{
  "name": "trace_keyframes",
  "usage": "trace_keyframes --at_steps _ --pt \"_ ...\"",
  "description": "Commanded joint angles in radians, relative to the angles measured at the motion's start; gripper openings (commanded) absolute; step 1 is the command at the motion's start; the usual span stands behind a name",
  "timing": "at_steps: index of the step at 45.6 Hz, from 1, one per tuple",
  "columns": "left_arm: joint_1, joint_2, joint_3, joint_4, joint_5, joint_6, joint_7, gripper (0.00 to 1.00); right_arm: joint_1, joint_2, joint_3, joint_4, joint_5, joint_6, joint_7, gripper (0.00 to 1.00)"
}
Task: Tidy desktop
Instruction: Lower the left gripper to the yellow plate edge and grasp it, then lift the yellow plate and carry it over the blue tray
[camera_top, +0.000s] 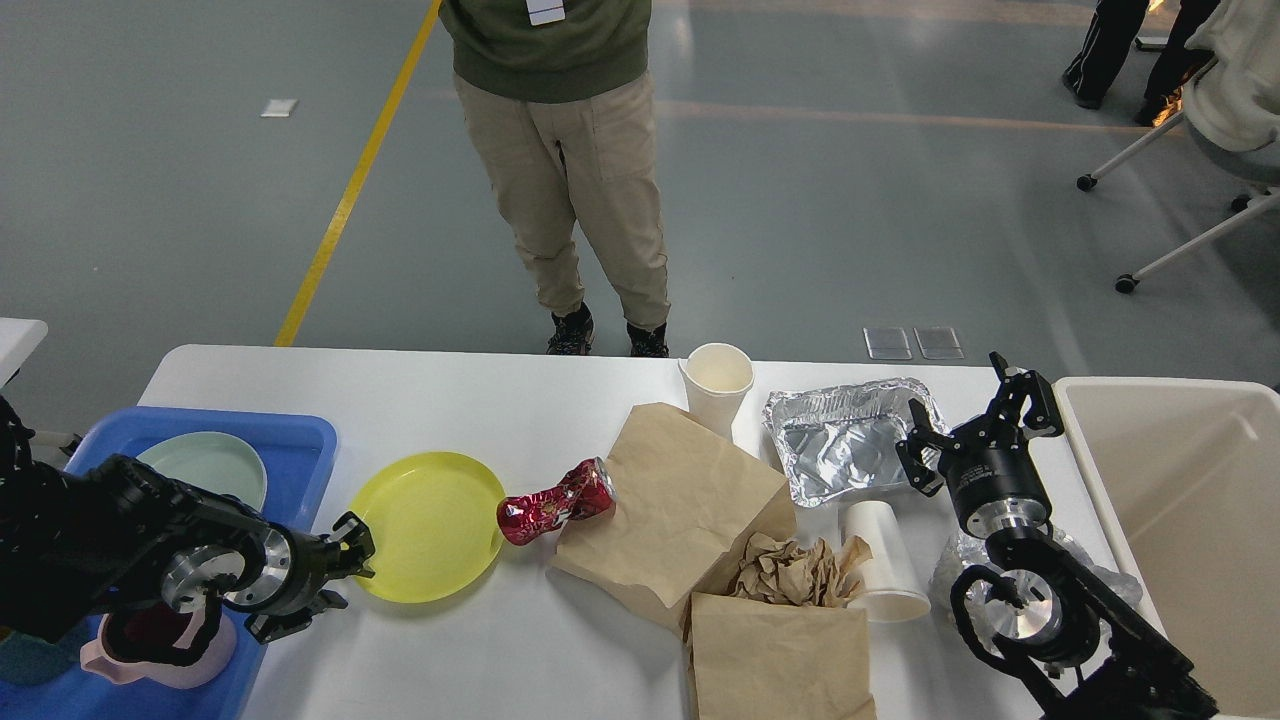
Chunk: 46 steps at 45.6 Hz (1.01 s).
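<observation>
The left arm reaches in low from the left edge, its gripper (345, 565) at the near rim of the yellow plate (430, 525); the fingers are small and dark and I cannot tell whether they are parted or closed. The right arm stands up near the right edge, its gripper (975, 425) raised with fingers spread and nothing between them, just beside the foil tray (840, 440). The desktop (450, 400) spans nearly the whole width beneath it all. A blue tray (300, 440) at the left holds a pale green plate (205, 465) and a pink cup (165, 650), both partly covered by the left arm. The beige bin (1180, 500) at the right shows bare walls, its far side cut off. An open paper bag (780, 640) has crumpled brown paper (790, 570) at its mouth. A crushed red can (555, 500) lies between plate and bags.
</observation>
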Motion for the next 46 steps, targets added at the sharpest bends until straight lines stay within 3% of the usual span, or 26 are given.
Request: trace_keyframes --at_steps 1,20,32,46 --pt "0.003 -0.002 -0.003 0.013 0.0 -0.01 0.002 0.31 0.0 0.0 0.0 0.0 0.0 0.0 0.0 1.0" --pt "0.015 -0.008 -0.006 0.016 0.003 -0.012 0.004 0.2 0.0 0.0 0.0 0.0 0.0 0.0 0.0 1.0" --pt "0.016 -0.005 -0.004 0.016 0.014 -0.061 0.004 0.01 0.0 0.0 0.0 0.0 0.0 0.0 0.0 1.0" --pt "0.009 -0.003 0.002 0.013 0.016 -0.069 0.004 0.0 0.0 0.0 0.0 0.0 0.0 0.0 0.0 1.0"
